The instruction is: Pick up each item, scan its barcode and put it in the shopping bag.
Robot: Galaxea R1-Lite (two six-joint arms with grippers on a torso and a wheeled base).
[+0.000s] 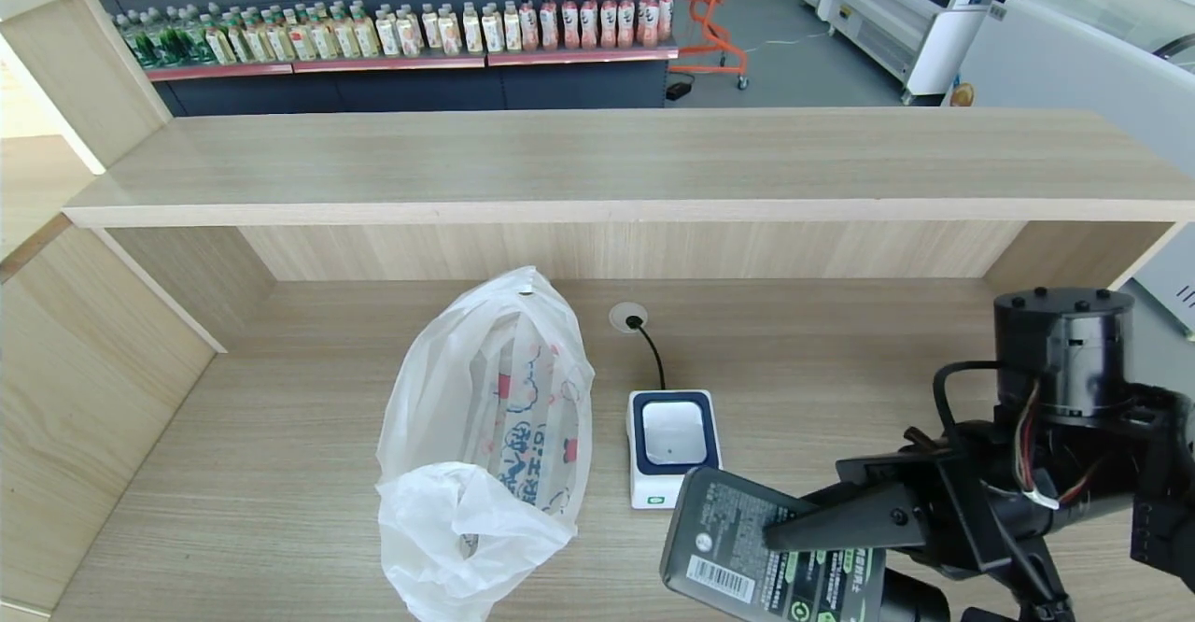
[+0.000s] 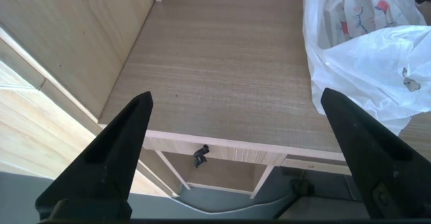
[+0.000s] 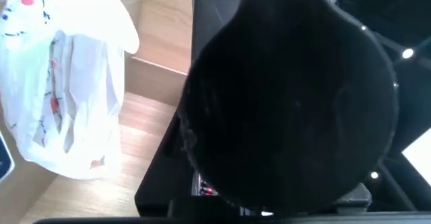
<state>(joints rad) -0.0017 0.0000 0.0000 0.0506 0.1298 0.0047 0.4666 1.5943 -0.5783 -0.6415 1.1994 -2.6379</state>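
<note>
1. R gripper point(image 1: 777, 547) is clamped on a flat dark-grey bottle with green print point(image 1: 719, 515); one finger lies across its top face.
2. The bottle is held well above the pale wooden counter point(image 1: 280, 454), white barcode label point(image 1: 720, 579) facing up at the corner nearest the robot.
3. Key relation: the white box scanner with a blue-framed window point(image 1: 674, 435) sits just beyond the bottle, to its left. The bottle's far corner overlaps the scanner's near-right corner in head view.
4. Window faces up and so does the label, so I reckon the bottle needs flipping over the glass.
5. Translucent white plastic shopping bag point(image 1: 485, 445) lies left of the scanner, just beside it.
6. L gripper point(image 2: 236, 97) has its fingers spread wide, holding nothing, at the counter's near-left edge. R arm is nearer.
</note>
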